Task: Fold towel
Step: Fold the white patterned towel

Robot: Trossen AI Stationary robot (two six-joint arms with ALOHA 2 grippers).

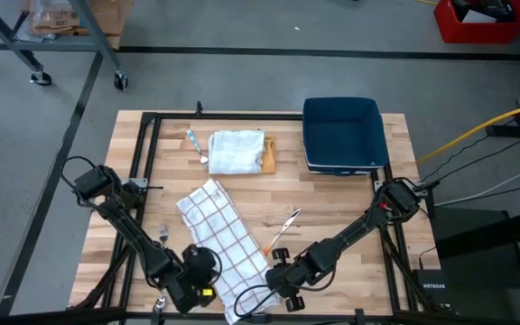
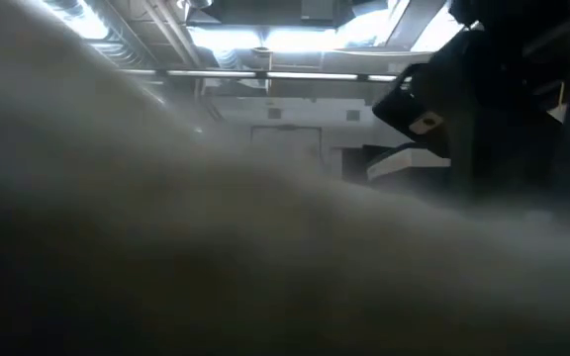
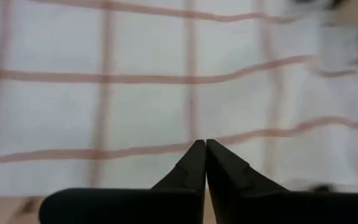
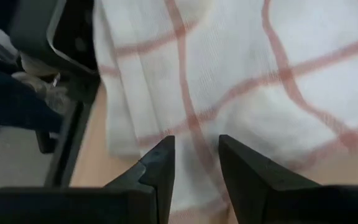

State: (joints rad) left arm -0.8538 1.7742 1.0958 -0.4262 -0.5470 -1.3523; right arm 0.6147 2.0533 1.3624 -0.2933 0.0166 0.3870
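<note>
A white towel with red check lines (image 1: 222, 242) lies spread in a slanting strip on the wooden table, from the middle toward the near edge. My left gripper (image 1: 199, 269) is at the towel's left side near its near end. Its fingers are shut (image 3: 205, 146), with towel (image 3: 166, 93) filling the view beyond them. My right gripper (image 1: 276, 282) is at the towel's right side near the near end. It is open (image 4: 194, 155), and its fingers stand on either side of the towel's edge (image 4: 194, 124). The low view is filled by a blurred pale mass. My left gripper's shut fingertips (image 3: 197, 155) point at the towel's cloth (image 3: 194, 127), low over it. I cannot tell whether any cloth is caught between them or whether they touch it. My right gripper: I cannot tell whether its fingers touch the towel.
A second towel, folded (image 1: 237, 150), lies on a board at the far middle, with a utensil (image 1: 193, 141) beside it. A blue bin (image 1: 343, 134) stands at the far right. A fork (image 1: 163, 235) lies left of the towel and another utensil (image 1: 283, 226) right of it.
</note>
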